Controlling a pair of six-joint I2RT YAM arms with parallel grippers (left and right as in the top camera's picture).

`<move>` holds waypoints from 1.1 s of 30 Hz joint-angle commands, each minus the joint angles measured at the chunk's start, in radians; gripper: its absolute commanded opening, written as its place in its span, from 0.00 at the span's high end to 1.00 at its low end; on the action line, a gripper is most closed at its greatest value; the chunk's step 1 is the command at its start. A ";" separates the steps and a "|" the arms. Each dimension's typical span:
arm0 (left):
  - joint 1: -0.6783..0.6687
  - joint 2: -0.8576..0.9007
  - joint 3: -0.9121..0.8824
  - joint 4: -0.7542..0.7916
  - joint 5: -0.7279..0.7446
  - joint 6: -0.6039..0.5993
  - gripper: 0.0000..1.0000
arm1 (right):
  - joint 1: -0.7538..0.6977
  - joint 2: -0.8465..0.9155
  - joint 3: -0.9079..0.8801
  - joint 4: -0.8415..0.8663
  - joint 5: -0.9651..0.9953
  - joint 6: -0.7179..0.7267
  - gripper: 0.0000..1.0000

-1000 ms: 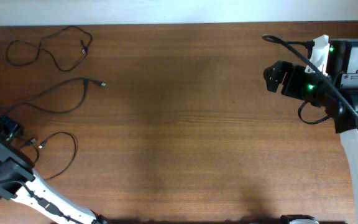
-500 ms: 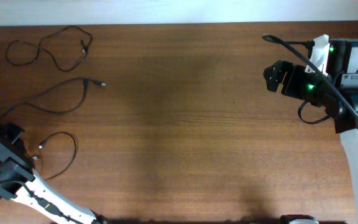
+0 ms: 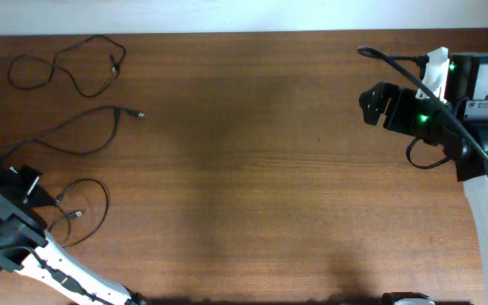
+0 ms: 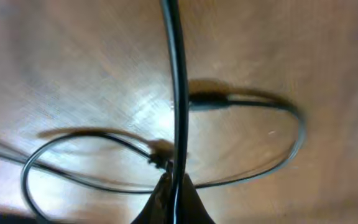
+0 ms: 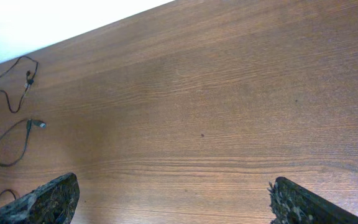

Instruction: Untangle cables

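Note:
Three thin black cables lie apart at the table's left side. The far cable (image 3: 66, 63) curls near the back edge, and the middle cable (image 3: 87, 140) ends in a small plug. The near cable (image 3: 98, 212) forms a loop by the left arm. My left gripper (image 3: 34, 191) is shut on a strand of cable. In the left wrist view that strand (image 4: 176, 93) rises straight up out of the closed left gripper (image 4: 173, 200), with the loop (image 4: 291, 134) lying on the wood behind it. My right gripper (image 5: 176, 202) hangs open over bare wood at the far right, with nothing between its fingers.
The brown wooden table (image 3: 252, 169) has a white wall along its back edge. The right arm's body and its thick wires (image 3: 447, 127) fill the right side. The left arm's white link (image 3: 58, 271) crosses the front left corner.
My left gripper has closed on the cable and shifted slightly toward the front right. The near loop has been dragged that way. The right arm has not moved.

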 commanded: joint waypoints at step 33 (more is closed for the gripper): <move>0.003 0.008 0.558 -0.195 0.032 0.022 0.01 | -0.001 0.002 0.005 -0.011 0.001 0.005 0.01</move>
